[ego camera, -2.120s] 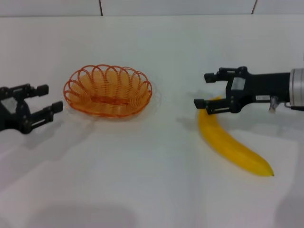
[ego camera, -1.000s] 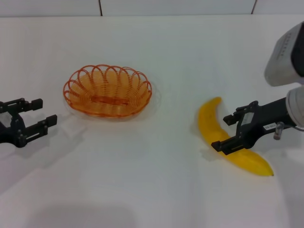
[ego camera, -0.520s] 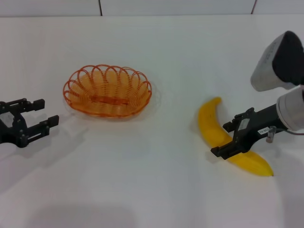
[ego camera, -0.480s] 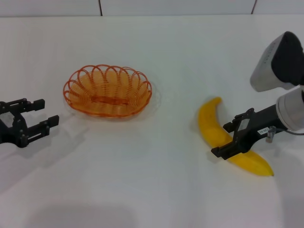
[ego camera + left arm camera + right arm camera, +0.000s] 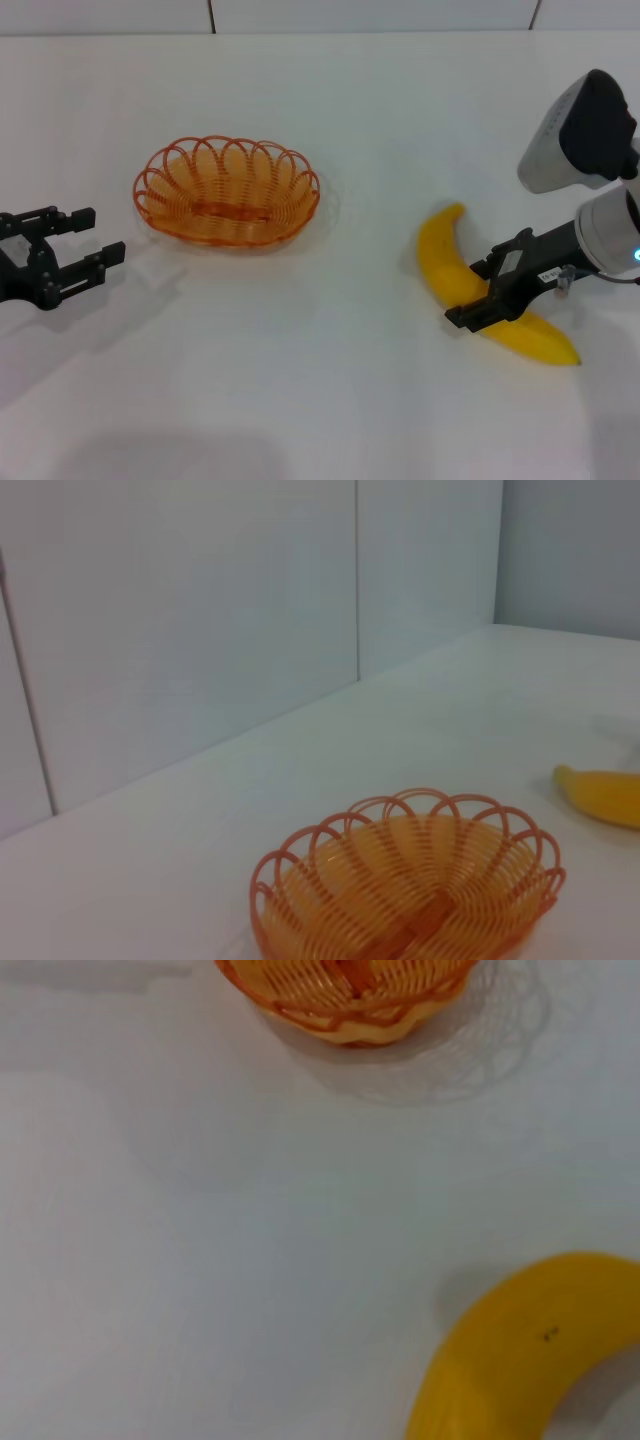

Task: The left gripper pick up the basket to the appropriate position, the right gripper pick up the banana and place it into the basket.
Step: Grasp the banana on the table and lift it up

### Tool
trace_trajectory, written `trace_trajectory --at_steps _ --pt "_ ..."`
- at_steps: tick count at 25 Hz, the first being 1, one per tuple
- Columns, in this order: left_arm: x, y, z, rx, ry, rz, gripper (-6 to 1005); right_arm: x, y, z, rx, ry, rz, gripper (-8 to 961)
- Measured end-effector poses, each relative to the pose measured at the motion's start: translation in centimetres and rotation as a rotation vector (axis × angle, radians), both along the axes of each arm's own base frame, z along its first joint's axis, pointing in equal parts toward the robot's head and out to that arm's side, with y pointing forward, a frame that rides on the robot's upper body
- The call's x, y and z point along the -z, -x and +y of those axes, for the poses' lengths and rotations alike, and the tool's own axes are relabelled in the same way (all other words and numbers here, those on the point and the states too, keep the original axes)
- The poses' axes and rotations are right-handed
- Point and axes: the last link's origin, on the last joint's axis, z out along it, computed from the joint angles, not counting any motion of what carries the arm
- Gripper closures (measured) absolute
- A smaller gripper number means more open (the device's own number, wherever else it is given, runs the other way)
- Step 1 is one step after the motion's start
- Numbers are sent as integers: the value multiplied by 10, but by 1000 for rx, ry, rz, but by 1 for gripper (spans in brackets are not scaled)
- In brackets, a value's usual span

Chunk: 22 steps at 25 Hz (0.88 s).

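Note:
The orange wire basket point(image 5: 228, 190) stands on the white table, left of centre, also seen in the left wrist view point(image 5: 410, 880) and the right wrist view point(image 5: 345, 990). My left gripper point(image 5: 100, 233) is open, low over the table a short way left of the basket and apart from it. The yellow banana point(image 5: 441, 252) lies on the table at the right; one end shows in the left wrist view point(image 5: 605, 795). My right gripper point(image 5: 468, 293) straddles the banana's middle, one finger on each side, just starting to close. The right wrist view shows the banana point(image 5: 520, 1360) close up.
The white table point(image 5: 300, 380) stretches wide between the basket and the banana and in front of both. A white panelled wall point(image 5: 200, 610) stands behind the table. The right arm's grey-white wrist point(image 5: 580, 130) hangs above the banana's near end.
My right gripper swung from beside the banana's far tip down to its middle and began to close on it; the banana's near tip shifted slightly. The left gripper backed off a little, then held still.

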Motion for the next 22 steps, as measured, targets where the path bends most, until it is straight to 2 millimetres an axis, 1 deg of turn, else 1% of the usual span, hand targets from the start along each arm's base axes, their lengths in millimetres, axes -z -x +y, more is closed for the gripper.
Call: trace_trajectory --at_steps 6,11,13,16,19,22 --pt "0 1 -1 -2 0 0 428 -1 0 0 1 -2 0 306" --pt "0 2 -2 -6 0 1 428 -8 5 2 -23 -28 11 477" --pt "0 2 -2 -7 0 1 428 -13 9 3 -43 -49 12 475" --pt "0 3 -2 -7 0 1 428 -19 21 6 -93 -93 26 472" --pt "0 3 -3 -8 -1 1 428 -17 42 12 -186 -118 72 470" --pt "0 2 -2 -6 -2 1 428 -9 69 21 -292 -124 119 467"
